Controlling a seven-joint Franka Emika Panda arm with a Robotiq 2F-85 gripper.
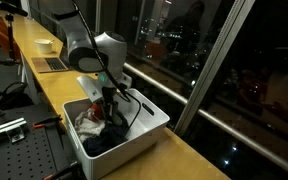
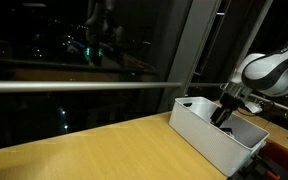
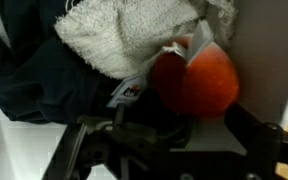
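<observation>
Wrist view, left to right: crumpled dark navy cloth (image 3: 24, 70) at 9 o'clock, fluffy off-white terry towel (image 3: 124, 35) at 12, orange-red rounded lump (image 3: 204, 85) at 2, touching the towel. The black gripper (image 3: 174, 145) sits at 6, fingers spread wide and holding nothing, just below that lump, all inside the white rectangular plastic bin (image 1: 124, 152).

Warm room light lit my worktop (image 2: 84, 150); the windows (image 2: 84, 50) were black with glints; my hand (image 3: 174, 145) looked dim and blurred up close.
</observation>
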